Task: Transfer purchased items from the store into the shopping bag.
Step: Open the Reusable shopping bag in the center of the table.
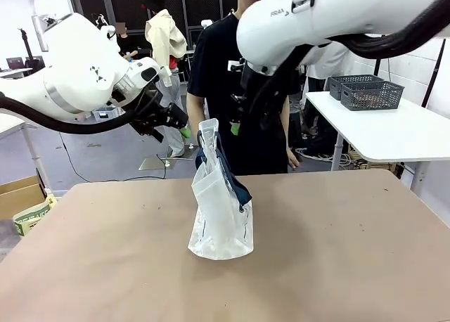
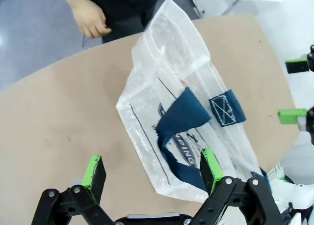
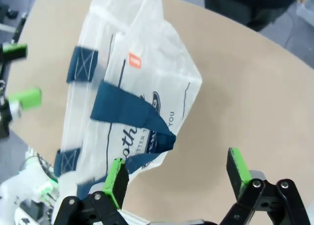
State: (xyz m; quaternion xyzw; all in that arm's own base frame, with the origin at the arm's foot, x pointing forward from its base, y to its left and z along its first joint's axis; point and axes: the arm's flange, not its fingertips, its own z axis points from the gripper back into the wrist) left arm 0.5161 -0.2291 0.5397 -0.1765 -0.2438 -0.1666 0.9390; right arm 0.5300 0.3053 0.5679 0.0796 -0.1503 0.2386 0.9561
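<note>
At the middle of the tan counter (image 1: 351, 252): translucent white plastic shopping bag (image 1: 221, 216) with navy blue strap handles, standing upright on its base, top leaning slightly toward the robot's left. One navy strap droops down its side across the printed oval logo.

Left end effector (image 2: 153, 168): green-padded fingers spread apart, nothing between them, hanging over the bag from its left.

Right end effector (image 3: 177, 172): fingers likewise apart and empty, above the bag from the opposite side.

Person in black shirt (image 1: 211, 69) at the far edge; one hand (image 2: 91, 19) near the counter rim, apart from the bag
</note>
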